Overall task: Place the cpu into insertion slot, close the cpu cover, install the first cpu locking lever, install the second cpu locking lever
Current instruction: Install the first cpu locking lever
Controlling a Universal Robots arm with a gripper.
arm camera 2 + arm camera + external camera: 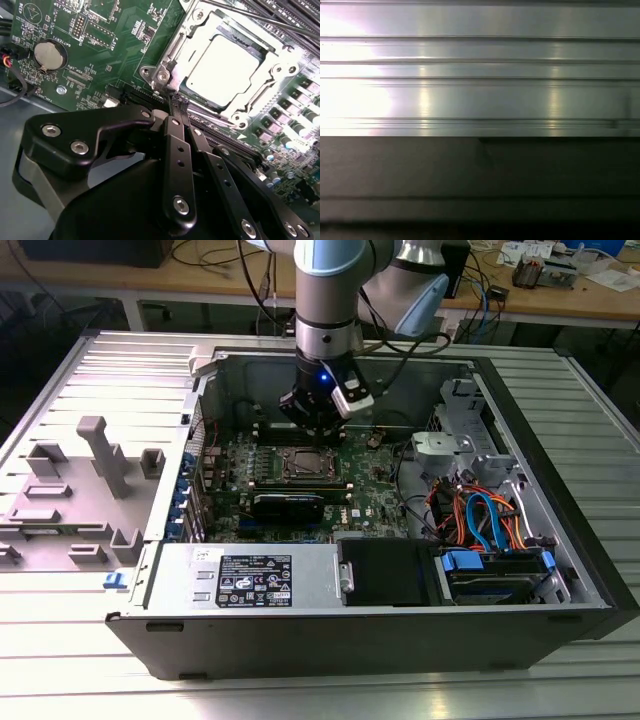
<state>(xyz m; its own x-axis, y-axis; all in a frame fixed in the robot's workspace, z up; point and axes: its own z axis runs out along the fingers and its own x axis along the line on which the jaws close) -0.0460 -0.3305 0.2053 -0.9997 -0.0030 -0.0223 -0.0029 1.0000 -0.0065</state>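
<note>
Arm comes down near-vertical from above into the open computer case (400,635), wrist lit by a small blue light, gripper (318,432) poised just over the green motherboard (380,500) at the far edge of the socket. In the second wrist view the gripper (178,101) has its two black fingers (176,150) drawn together to a narrow tip, nothing between them; the tip sits right at the corner of the socket frame, contact cannot be confirmed. One cpu (225,70), silver top glaring bright, lies seated in the insertion slot (170,57). One cpu cover (252,97) lies flat over it, cpu showing through the window. Thin wire lever rods run along the frame; whether latched, cannot tell. One coin cell battery (49,54) on the board, well apart from the socket. In the exterior view: one black label (255,580) on the power supply, print too small to make out; blue and orange cables (480,520) bundled toward the exterior view's right. First wrist view: ribbed aluminium table surface (480,75).
</note>
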